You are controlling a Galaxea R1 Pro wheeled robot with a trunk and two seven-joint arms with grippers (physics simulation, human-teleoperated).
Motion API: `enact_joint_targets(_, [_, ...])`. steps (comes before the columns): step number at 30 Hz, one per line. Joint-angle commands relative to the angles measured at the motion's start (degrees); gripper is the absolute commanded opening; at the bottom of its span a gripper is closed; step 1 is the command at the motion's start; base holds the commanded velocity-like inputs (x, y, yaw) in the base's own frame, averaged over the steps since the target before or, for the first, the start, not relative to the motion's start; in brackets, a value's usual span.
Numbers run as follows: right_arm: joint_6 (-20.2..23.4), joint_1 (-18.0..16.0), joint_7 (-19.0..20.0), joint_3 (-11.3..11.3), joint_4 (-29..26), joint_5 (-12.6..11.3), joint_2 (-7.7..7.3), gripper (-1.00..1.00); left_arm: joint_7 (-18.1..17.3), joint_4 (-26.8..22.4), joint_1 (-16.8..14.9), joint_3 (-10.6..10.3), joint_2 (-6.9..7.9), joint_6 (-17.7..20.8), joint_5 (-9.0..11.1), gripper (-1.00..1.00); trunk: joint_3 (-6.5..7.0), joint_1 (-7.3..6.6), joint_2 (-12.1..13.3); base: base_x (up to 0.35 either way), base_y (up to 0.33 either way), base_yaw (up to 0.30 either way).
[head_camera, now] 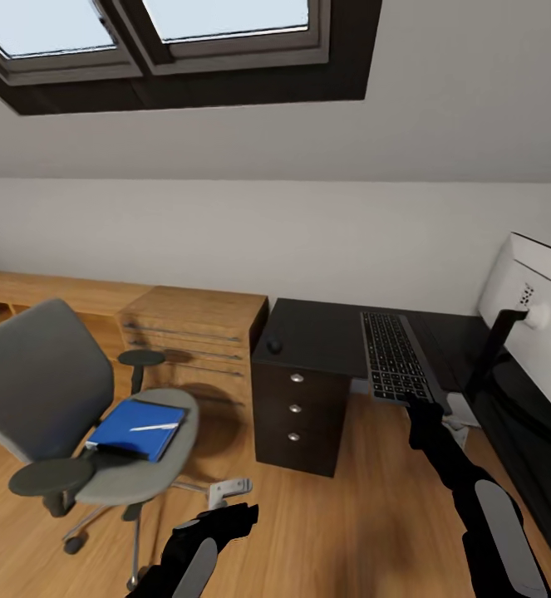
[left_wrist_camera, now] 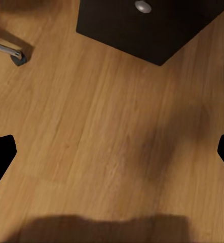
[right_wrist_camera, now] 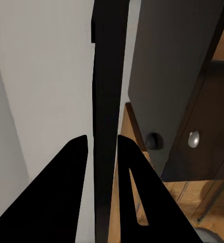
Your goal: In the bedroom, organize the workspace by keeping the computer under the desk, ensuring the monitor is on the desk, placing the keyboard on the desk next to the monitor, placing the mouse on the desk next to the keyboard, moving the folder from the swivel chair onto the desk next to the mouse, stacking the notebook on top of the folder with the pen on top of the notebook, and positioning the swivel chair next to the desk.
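Right gripper [right_wrist_camera: 106, 152] clamped on keyboard [head_camera: 396, 355] edge, steering it onto desk [head_camera: 317, 332]; left gripper [left_wrist_camera: 112, 152] spread apart, idle.

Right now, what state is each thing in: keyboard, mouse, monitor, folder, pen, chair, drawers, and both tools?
keyboard: gripped at its near edge, overhanging the desk
mouse: resting on the desk, apart from the keyboard
monitor: upright on the desk
folder: lying flat on the swivel chair seat
pen: lying on the folder
swivel chair: standing away from the desk
desk drawers: closed
right tool: shut on keyboard
left tool: open, empty, above the floor
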Motion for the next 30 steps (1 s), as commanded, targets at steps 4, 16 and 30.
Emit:
enact_joint_targets(4, [0.3, -0.1, -0.3, -0.2, 0.0, -0.8, 0.08, -1.0, 0.6, -0.1, 0.0, -0.1, 0.02, 0.1, 0.6, 1.0, -0.31, 0.03, 0.0, 0.227, 0.0, -0.164])
enact_joint_targets(16, [0.3, -0.1, -0.3, -0.2, 0.1, -0.8, 0.12, -1.0, 0.6, -0.1, 0.0, -0.1, 0.02, 0.1, 0.7, 1.0, -1.1, 0.03, 0.0, 0.027, 0.0, -0.172])
enact_joint_targets(30, [0.5, -0.1, -0.3, -0.2, 0.8, -0.7, 0.02, -1.0, 0.6, -0.1, 0.0, -0.3, 0.02, 0.1, 0.6, 1.0, -1.19, 0.03, 0.0, 0.219, -0.002, -0.016])
